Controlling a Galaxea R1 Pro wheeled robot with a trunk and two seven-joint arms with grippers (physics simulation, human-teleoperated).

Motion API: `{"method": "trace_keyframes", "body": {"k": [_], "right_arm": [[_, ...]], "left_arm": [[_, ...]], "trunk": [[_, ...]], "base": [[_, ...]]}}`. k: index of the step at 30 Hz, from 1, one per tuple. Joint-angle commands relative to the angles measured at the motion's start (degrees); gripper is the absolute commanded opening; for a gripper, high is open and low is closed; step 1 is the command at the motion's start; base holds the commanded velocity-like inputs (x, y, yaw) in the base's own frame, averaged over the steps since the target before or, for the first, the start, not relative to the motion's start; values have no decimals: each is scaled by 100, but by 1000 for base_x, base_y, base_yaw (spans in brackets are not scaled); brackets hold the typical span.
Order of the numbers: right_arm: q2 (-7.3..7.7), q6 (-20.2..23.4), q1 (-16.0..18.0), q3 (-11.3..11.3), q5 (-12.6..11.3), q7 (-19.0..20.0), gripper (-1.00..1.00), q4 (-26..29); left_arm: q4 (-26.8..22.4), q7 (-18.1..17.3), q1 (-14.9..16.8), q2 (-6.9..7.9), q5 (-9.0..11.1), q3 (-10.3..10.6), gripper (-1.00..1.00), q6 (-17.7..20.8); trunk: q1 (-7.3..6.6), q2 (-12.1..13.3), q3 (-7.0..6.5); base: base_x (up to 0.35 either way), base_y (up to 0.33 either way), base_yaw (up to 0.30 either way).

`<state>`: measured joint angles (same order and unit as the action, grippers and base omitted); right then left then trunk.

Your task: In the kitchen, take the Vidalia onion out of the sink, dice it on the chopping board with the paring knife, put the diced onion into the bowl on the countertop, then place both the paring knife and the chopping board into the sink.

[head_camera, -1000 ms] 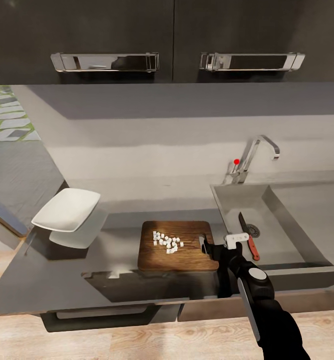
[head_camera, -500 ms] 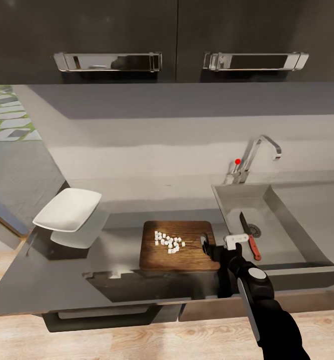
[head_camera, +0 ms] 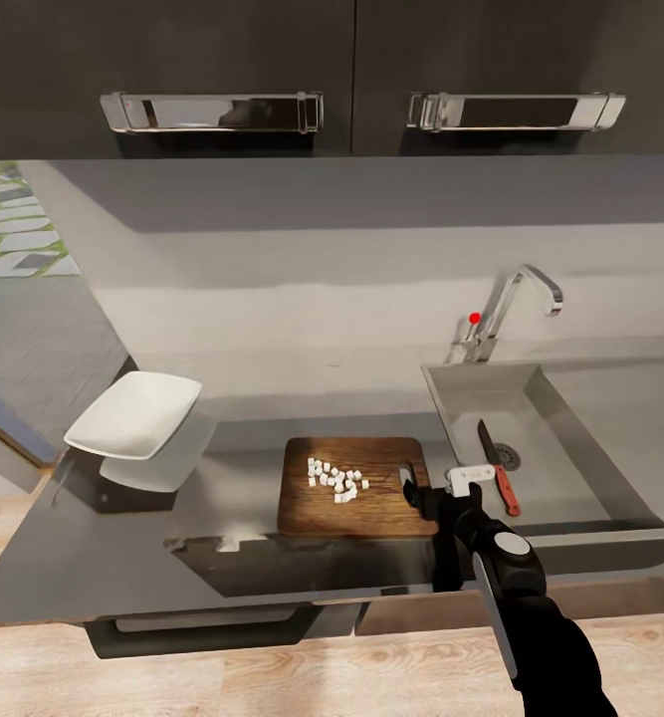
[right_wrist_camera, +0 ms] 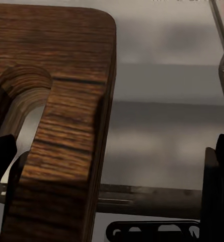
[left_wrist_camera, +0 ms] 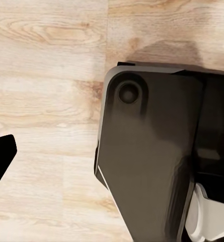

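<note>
My right gripper (head_camera: 433, 490) straddles chopping board (head_camera: 351, 488) handle end at 3 o'clock, fingers apart, ungripped; diced onion (head_camera: 335, 480) atop, paring knife (head_camera: 497, 466) already in sink (head_camera: 570, 438).

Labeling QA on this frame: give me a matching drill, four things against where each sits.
Things:
1. knife
2. onion dice
3. bowl
4. right gripper

Places:
A. on the board
B. at the board's slot end
C. in the sink
D. at the countertop's left end

Pairs: 1-C, 2-A, 3-D, 4-B
</note>
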<state>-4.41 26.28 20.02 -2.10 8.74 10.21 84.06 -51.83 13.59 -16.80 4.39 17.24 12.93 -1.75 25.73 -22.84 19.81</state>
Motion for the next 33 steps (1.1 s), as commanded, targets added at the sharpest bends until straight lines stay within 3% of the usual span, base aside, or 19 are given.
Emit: {"method": "trace_keyframes", "body": {"k": [1, 4, 5, 18, 33], "right_arm": [[-7, 44, 2, -17, 31, 53, 100, -56], [-7, 44, 2, -12, 31, 52, 100, -56], [-7, 44, 2, -15, 31, 52, -100, -56], [-7, 52, 2, -19, 31, 57, -100, -39], [-7, 52, 2, -19, 31, 60, -100, -30]], "left_arm": [[-6, 47, 1, 10, 60, 35, 100, -18], [-3, 47, 3, 10, 60, 35, 100, -18], [-3, 47, 2, 10, 60, 35, 100, -18], [-3, 47, 1, 10, 60, 35, 100, -18], [-3, 48, 1, 10, 60, 35, 100, -18]], "trunk": [[5, -8, 10], [5, -8, 10], [5, -8, 10], [5, -8, 4], [5, -8, -129]], "base": [[0, 0, 1], [0, 0, 0], [0, 0, 0], [0, 0, 0], [0, 0, 0]]}}
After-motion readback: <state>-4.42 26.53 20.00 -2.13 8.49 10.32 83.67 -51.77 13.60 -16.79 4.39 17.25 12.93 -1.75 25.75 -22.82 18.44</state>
